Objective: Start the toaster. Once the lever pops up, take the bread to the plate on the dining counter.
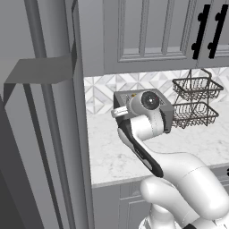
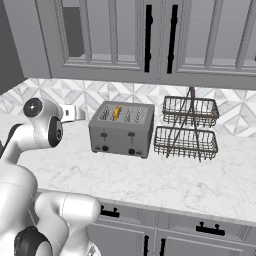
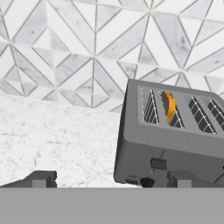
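The grey toaster (image 2: 121,131) stands on the marble counter against the tiled wall. The bread (image 2: 117,112) sits upright in its second slot from the left, golden crust showing. A small dark lever (image 2: 103,135) sits in a slot on the front, above a black knob. My gripper (image 3: 112,180) is open and holds nothing. It hangs low over the counter, left of the toaster and short of its front left corner. In the hand view the toaster (image 3: 175,144), the bread (image 3: 168,107) and a lever (image 3: 158,164) lie ahead to the right. The plate and the dining counter are out of view.
A two-tier wire basket rack (image 2: 189,127) stands right of the toaster. Grey wall cabinets (image 2: 150,40) hang above it. In the left base view my own arm covers most of the toaster (image 1: 125,96), and a tall grey panel (image 1: 78,134) bounds the counter on the left.
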You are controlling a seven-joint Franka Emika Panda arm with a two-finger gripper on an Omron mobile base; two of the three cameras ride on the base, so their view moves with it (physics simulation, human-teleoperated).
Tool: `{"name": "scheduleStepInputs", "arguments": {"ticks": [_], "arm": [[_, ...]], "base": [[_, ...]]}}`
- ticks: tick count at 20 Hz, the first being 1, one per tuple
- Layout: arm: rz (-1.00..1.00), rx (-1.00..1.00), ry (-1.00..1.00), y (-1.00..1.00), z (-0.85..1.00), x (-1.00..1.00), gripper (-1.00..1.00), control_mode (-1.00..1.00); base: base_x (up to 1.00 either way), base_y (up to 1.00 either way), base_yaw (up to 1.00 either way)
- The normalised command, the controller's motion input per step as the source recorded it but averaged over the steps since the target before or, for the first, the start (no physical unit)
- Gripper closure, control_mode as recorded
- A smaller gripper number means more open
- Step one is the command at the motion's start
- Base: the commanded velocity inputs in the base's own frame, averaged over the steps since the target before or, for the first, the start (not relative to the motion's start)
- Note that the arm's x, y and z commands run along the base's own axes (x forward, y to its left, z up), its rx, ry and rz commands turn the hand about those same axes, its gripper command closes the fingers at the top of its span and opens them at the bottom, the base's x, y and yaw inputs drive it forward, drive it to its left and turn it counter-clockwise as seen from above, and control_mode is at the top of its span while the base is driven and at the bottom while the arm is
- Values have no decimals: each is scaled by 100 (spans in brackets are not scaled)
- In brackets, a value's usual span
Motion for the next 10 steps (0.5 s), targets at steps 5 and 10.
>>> {"name": "scheduleStepInputs", "arguments": {"ticks": [5, 10], "arm": [[0, 0, 0, 0, 0, 0, -100, -100], [0, 0, 0, 0, 0, 0, -100, -100]], "base": [[0, 0, 0], [0, 0, 0]]}}
